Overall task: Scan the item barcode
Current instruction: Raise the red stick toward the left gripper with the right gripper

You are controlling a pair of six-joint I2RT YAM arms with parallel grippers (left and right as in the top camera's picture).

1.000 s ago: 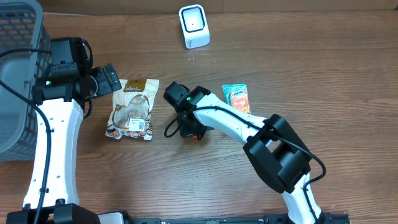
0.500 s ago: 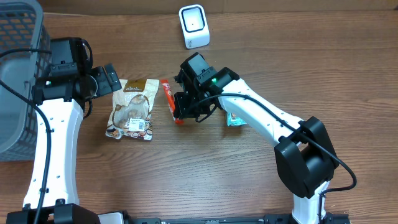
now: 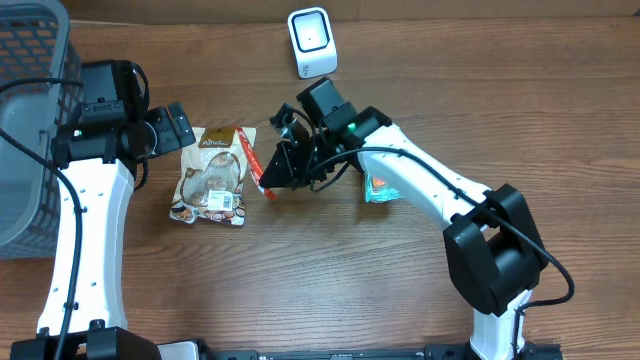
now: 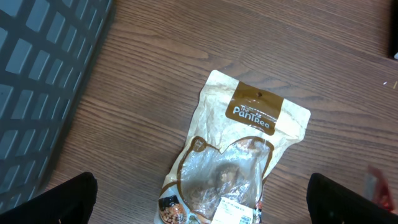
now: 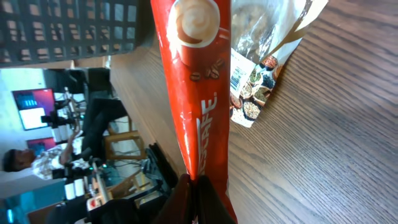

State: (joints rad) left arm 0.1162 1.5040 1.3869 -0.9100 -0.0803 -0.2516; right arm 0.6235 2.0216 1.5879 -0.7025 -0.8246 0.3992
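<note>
Task item: long red foil coffee stick sachet [image 5: 196, 81], held by one end above the brown wooden table [image 3: 300, 290], just beside the tan windowed snack pouch [image 3: 213, 175] and well apart from the scanner
Scanner: small white box-shaped barcode reader [image 3: 311, 42], standing at the far edge of the table
Right gripper [image 3: 288, 163]: closed on the end seam of the sachet; in the wrist view the pack runs straight out from the pinched jaws
Left gripper [image 3: 172, 127]: jaws spread wide, holding nothing, parked at the top edge of the pouch beside the grey mesh basket [image 3: 30, 120]
Barcode: not visible; the wrist view shows only the printed front with the cup logo, so the code is judged to sit on the reverse or near an end
Step in hand: hand the sachet over to the left gripper
Method: bring the sachet to the left gripper, hold the pack flat and steady, and open the right jaws only once the left have closed on it
Grip note: the hold is on one end only, so the free length may droop or sway; move slowly and avoid bending the foil
Clearance: route above the pouch and away from the small orange packet [image 3: 381, 180] lying partly under the right arm
Fault: if no read occurs, turn the pack over and present it again
</note>
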